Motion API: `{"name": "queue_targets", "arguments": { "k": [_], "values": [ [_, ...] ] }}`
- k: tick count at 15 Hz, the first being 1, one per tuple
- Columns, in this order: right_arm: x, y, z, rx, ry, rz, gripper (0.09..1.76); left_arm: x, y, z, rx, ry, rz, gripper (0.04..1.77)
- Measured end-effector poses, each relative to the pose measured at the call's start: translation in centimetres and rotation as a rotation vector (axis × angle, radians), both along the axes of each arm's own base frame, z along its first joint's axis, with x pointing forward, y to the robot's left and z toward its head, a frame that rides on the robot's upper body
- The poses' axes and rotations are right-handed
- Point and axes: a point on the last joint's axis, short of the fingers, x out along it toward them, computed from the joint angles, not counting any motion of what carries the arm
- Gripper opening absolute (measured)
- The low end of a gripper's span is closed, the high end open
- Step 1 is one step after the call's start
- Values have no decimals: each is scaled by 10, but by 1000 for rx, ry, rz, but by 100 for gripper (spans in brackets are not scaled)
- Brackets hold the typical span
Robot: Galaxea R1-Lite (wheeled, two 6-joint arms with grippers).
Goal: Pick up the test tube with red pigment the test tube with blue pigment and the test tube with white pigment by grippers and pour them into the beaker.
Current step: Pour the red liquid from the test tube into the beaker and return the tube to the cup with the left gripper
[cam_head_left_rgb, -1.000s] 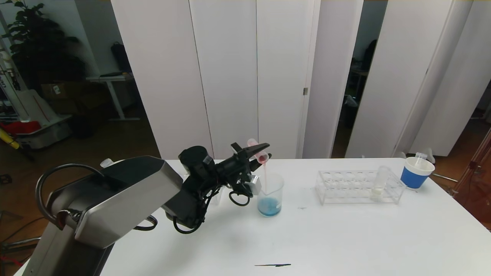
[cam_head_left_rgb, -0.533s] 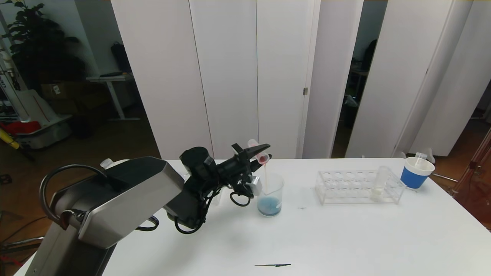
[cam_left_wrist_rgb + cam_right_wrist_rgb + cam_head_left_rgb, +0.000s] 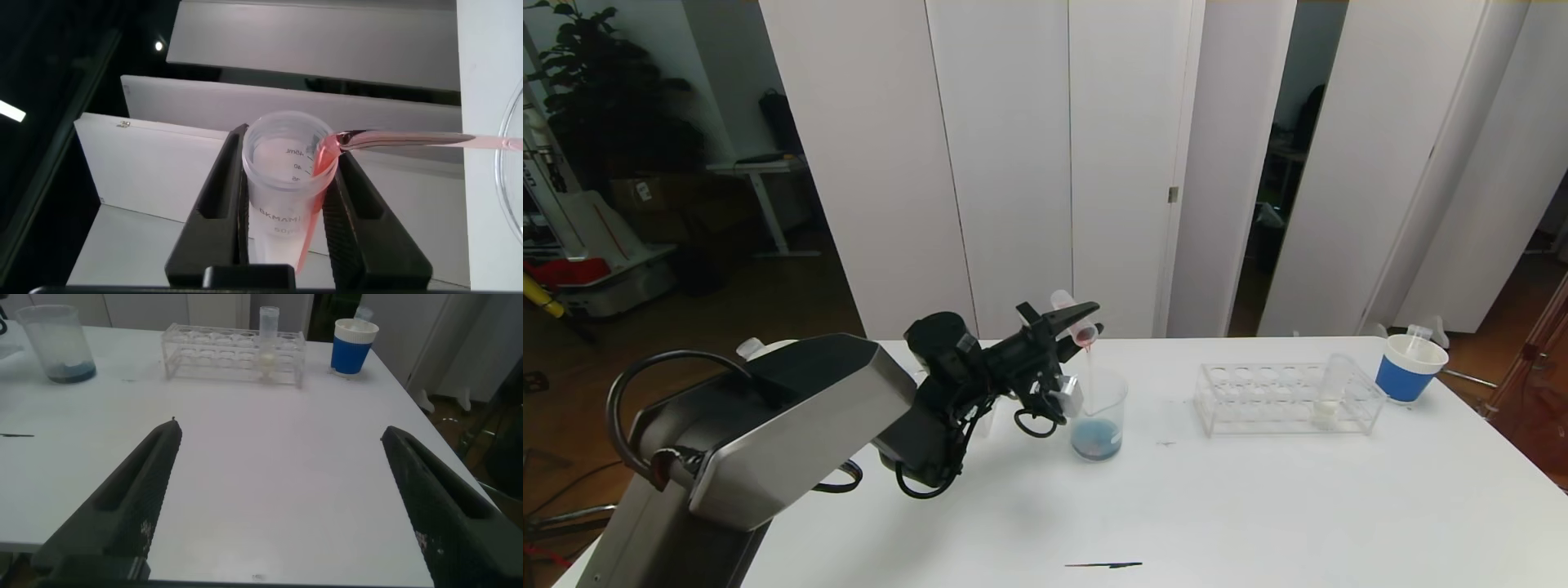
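Trickling red pigment (image 3: 409, 140) joins beaker's (image 3: 1100, 416) blue.

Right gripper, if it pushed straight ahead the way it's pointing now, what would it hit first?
Nothing close. The right gripper is open over bare table. Straight ahead, the first thing looks to be the clear tube rack holding the white-pigment tube, though depth is hard to judge.

White bench (image 3: 1258, 506): beaker (image 3: 1098, 416) with blue liquid at centre, clear rack (image 3: 1286, 398) to its right, blue cup (image 3: 1409, 369) far right, dark streak (image 3: 1104, 564) at lower centre.
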Motion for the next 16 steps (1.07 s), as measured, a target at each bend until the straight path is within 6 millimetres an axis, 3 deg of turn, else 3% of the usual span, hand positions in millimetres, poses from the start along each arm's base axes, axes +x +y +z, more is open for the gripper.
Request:
{"name": "queue_targets", "arguments": {
  "k": [16],
  "values": [
    [0,0,0,0,0,0,175,-1,-1,3,27,-64,20,60]
  ]
}}
